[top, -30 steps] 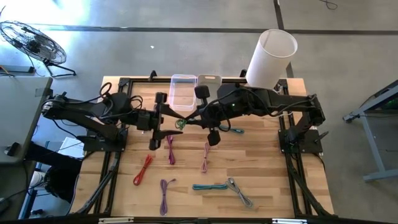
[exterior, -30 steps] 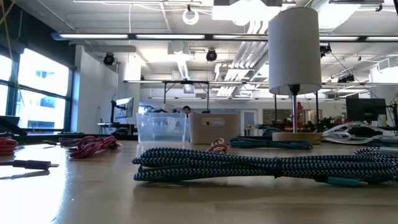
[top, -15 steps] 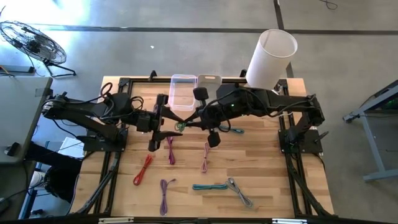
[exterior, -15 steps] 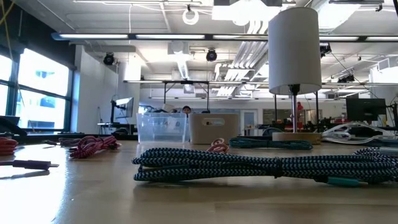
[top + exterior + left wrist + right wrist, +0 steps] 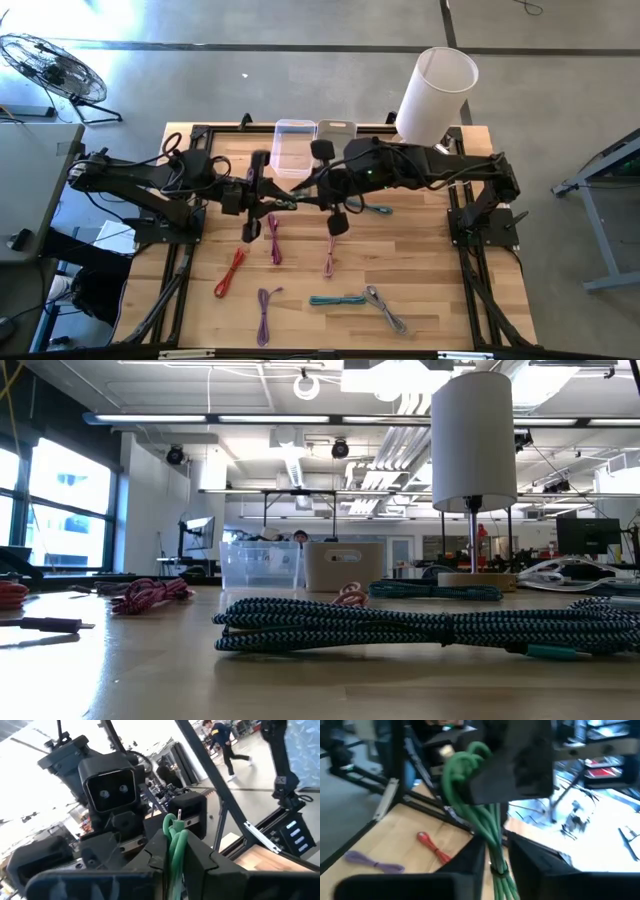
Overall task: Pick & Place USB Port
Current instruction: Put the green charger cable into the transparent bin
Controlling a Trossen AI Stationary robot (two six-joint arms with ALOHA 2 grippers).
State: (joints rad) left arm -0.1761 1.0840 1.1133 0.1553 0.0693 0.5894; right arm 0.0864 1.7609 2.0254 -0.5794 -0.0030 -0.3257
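Overhead, two small containers sit side by side at the far edge of the table (image 5: 430, 270): a clear plastic box (image 5: 291, 146) and, touching its right side, a tan box (image 5: 337, 130). From above the clear box seems to hold nothing, and what the tan box holds cannot be made out. A tall white cylinder (image 5: 436, 93) stands farther right of the tan box.

Just in front of the clear box, both arms meet over a bundled green cable (image 5: 287, 201) held off the wood. The left gripper (image 5: 254, 198) is clamped on it; its wrist camera shows the green loops (image 5: 174, 851) squeezed between the two dark fingers (image 5: 156, 851). The right gripper (image 5: 335, 196) has the same bundle (image 5: 483, 817) running between its fingers (image 5: 471, 861), which stand slightly apart; whether they press on the cable is hard to judge, since that picture is blurred.

A second ago the left gripper's jaws were spread wide around the cable while the right gripper held it shut; now the left has closed and the right has begun to loosen (the bundle itself has barely shifted).

On the wood nearer than the clear box lie a red cable (image 5: 230, 273), pink cables (image 5: 273, 240), a purple cable (image 5: 264, 311) and a teal cable (image 5: 338, 299).
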